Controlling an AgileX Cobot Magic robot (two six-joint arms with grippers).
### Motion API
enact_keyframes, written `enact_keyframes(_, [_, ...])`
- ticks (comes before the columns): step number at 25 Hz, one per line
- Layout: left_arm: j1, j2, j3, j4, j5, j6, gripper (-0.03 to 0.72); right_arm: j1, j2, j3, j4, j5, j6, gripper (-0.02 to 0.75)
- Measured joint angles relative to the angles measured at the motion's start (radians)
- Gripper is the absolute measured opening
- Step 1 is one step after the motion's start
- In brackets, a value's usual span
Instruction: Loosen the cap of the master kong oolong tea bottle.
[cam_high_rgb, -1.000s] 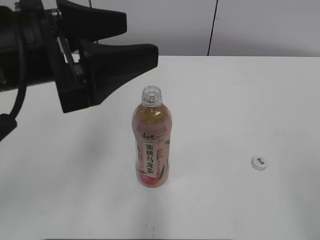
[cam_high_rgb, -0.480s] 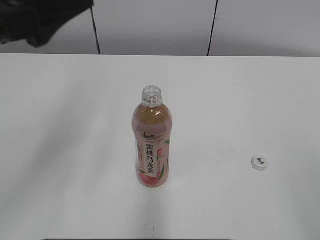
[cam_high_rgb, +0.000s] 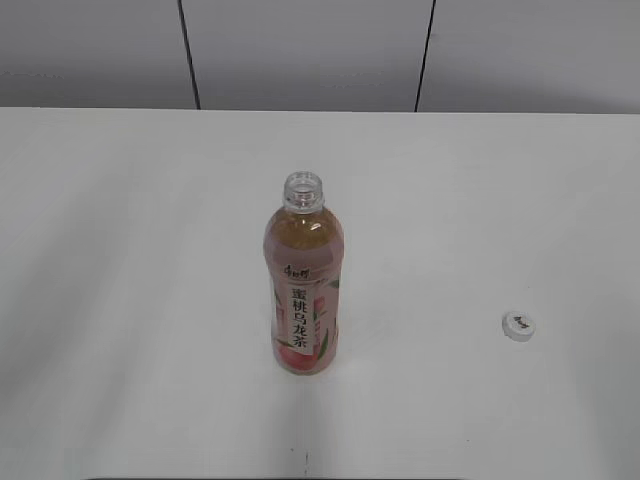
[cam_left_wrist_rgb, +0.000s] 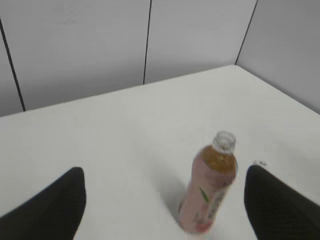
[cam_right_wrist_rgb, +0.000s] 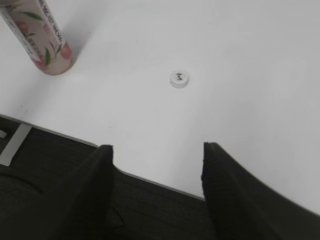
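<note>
The master kong oolong tea bottle (cam_high_rgb: 305, 290) stands upright on the white table with its neck open and no cap on it. It also shows in the left wrist view (cam_left_wrist_rgb: 207, 192) and, in part, in the right wrist view (cam_right_wrist_rgb: 39, 40). The white cap (cam_high_rgb: 518, 326) lies on the table to the right of the bottle; it also shows in the right wrist view (cam_right_wrist_rgb: 179, 79). My left gripper (cam_left_wrist_rgb: 165, 200) is open and empty, back from the bottle. My right gripper (cam_right_wrist_rgb: 157, 155) is open and empty over the table's front edge. Neither gripper shows in the exterior view.
The white table (cam_high_rgb: 140, 250) ends at a grey panelled wall (cam_high_rgb: 300, 50) at the back. In the right wrist view the table's front edge (cam_right_wrist_rgb: 150, 181) borders a dark floor.
The left arm, large at the upper left of the exterior view a second ago, has drawn out of that view. The bottle and the cap have not moved.
</note>
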Motion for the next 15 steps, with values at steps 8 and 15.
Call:
enact_keyframes(8, [-0.003, -0.292, -0.032, -0.036, 0.59, 0.072, 0.586, 0.0, 0.0, 0.0, 0.0, 0.0, 0.0, 0.428])
enact_keyframes(15, [-0.003, -0.337, 0.012, -0.018, 0.683, 0.15, 0.586, 0.0, 0.0, 0.0, 0.0, 0.0, 0.0, 0.428])
